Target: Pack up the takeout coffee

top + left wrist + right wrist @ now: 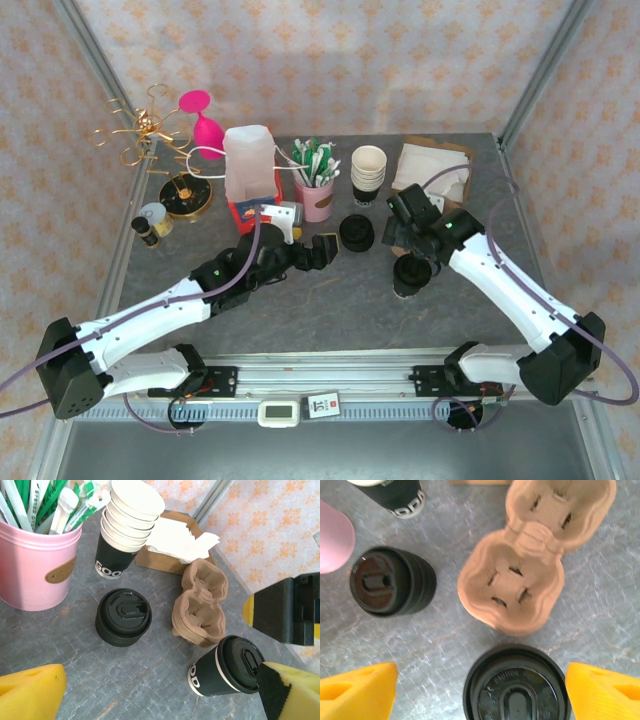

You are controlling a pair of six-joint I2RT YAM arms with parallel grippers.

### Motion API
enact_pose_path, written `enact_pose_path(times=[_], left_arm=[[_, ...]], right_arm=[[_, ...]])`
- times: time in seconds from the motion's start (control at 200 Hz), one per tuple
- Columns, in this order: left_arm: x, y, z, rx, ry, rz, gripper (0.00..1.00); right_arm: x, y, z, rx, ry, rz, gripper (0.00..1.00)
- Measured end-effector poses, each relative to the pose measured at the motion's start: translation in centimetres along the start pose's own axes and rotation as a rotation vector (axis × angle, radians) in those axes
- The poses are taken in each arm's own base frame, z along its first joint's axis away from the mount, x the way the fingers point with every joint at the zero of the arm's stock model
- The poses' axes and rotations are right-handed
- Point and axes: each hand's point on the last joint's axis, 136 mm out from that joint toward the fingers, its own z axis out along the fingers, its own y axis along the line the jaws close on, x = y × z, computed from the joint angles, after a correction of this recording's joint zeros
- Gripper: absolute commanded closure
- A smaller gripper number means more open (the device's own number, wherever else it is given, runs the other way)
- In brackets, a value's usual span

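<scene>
- Coffee cup (517,690): a dark paper cup with its black lid fitted. It stands upright on the surface (445,640), at 6 o'clock in the right wrist view and right of centre in the top view.
- Right end effector (480,672): it hovers over the cup with its fingers spread wide and the cup still below them. The finger at 3 o'clock appears just beside the lid rim in the right wrist view, and the finger at 9 o'clock is well apart from it. No grip is made.
- Cup carrier (540,605): brown moulded pulp with two wells. It lies at 12 to 1 o'clock of the cup, near it but not touching. Both wells are empty.
- Left end effector (322,250): its fingers are apart with nothing between them. It hangs over the surface at about 9 o'clock of the cup in the top view.
- Other items: a squat black round piece (395,582) sits at 10 o'clock of the cup. A stack of cups (127,525) without lids and a pink tin (35,565) of utensils stand beyond it. None of these is touched.
- Progress (a judgement): the task is at an early stage.
  - Done: the cup is lidded and the right end effector is above it.
  - Left to do: lower the fingers around the cup, close on it, lift it, carry it toward 12 o'clock, lower it into a well and release it.
  - Nothing is packed yet.
</scene>
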Motion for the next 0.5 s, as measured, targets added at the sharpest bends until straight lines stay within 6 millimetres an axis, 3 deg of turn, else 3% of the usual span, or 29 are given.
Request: enact_pose_path(times=[0.125,0.255,0.38,0.501], left_arm=[[-0.8,-0.5,-0.2,0.002,-0.004,0.011,0.01],[-1.8,-1.5,0.5,0.014,-0.006,0.026,0.01],[-1.4,-2.0,1.7,0.024,0.024,0.051,0.01],[-0.5,-2.1,3.1,0.023,0.063,0.074,0.01]], right_arm=[[-2.0,0.0,0.5,0.001,-0.036,0.031,0.25],[-4.0,-1.6,2.1,0.038,-0.06,0.094,0.31],[-5.6,-3.0,3.8,0.073,-0.08,0.158,0.34],[-5.8,-3.8,5.9,0.105,-0.071,0.193,0.34]])
